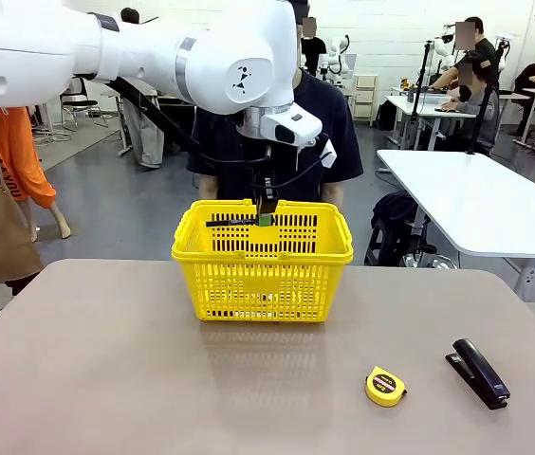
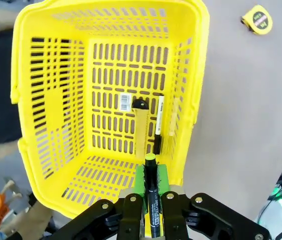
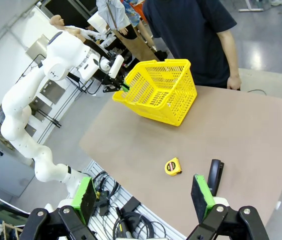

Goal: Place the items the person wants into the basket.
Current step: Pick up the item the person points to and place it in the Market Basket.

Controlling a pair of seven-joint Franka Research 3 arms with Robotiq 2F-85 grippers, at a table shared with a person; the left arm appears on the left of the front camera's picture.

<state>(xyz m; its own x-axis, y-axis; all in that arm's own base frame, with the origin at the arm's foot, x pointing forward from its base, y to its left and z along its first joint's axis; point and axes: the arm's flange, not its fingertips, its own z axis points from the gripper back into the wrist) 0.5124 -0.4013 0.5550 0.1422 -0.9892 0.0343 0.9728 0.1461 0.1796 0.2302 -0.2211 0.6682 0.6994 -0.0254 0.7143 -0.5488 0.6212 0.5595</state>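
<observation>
There is one yellow basket on the bench. Two things lie inside it: one black marker and one yellow-and-black knife. One thin black pen is in the left tool. One round yellow tape measure and one black stapler sit on the bench. There are two tools: the left one and the right tool. One person stands on the far side.

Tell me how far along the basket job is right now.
Mostly done, it seems. The marker and the utility knife already lie in the yellow basket. The left gripper holds the pen above the basket; its jaws are closed on it. Left: release the pen. The right gripper hangs open. The tape measure and stapler lie on the table.
</observation>
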